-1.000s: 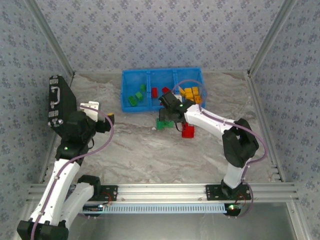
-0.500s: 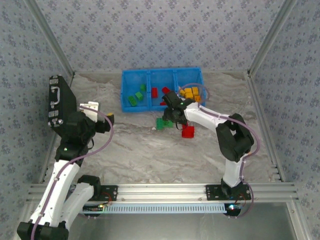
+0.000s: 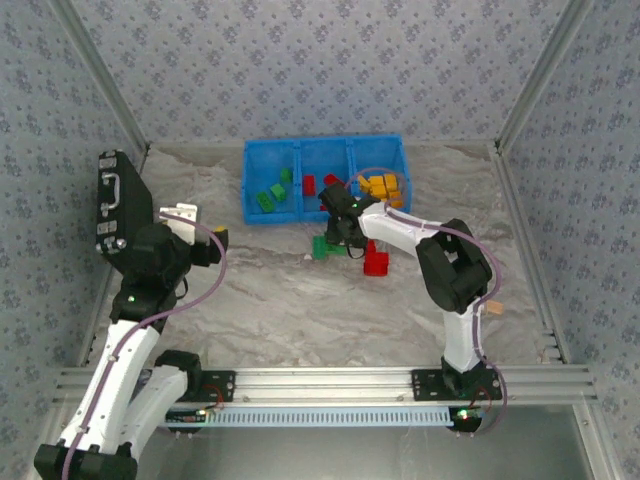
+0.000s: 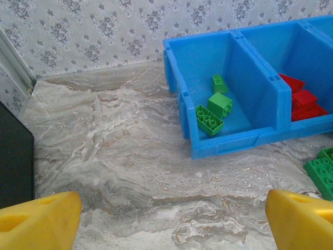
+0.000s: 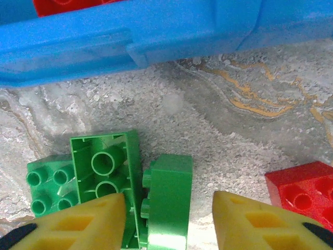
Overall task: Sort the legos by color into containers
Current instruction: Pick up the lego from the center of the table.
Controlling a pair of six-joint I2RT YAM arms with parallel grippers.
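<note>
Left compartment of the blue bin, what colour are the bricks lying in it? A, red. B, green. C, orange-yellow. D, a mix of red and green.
B: in the left wrist view the left compartment holds three green bricks and no other colour.

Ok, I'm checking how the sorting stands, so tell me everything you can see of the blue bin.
The blue bin is one long, glossy plastic tray, upright at the far side of the marbled table. Thin dividers split it into three open compartments: green bricks in the left, red bricks in the middle, orange-yellow bricks in the right. The right gripper hovers just before its front wall, not touching it.
</note>
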